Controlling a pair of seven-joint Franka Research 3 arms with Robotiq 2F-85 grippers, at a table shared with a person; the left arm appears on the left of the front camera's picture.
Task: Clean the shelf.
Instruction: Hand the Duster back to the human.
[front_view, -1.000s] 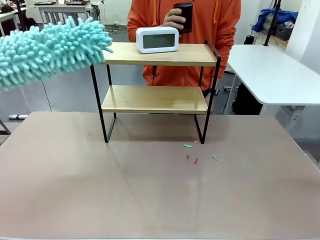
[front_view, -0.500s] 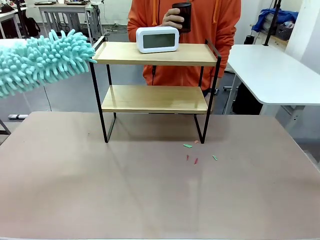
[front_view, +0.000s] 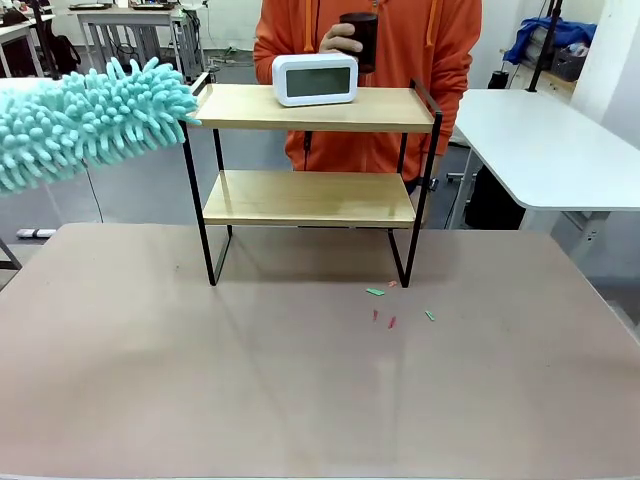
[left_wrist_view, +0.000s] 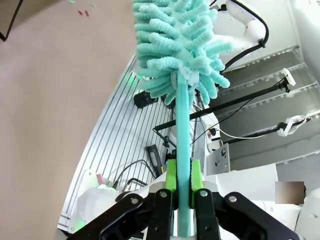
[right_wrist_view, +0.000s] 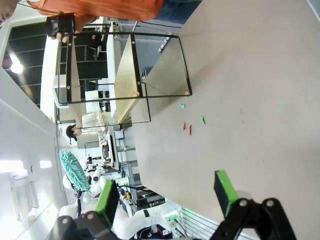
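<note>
- No text, label, brand, number or sign can be read in any view.
- The white digital clock (front_view: 315, 79) stands on the top board of the shelf (front_view: 400, 108), at 12 o'clock from the middle of the tabletop (front_view: 300, 380). Its grey display faces the front camera, but any digits on it are too faint to make out.
- The dark cup (front_view: 368, 35) in the person's hand (front_view: 338, 40), at about 1 o'clock just behind the clock, carries no legible print.
</note>
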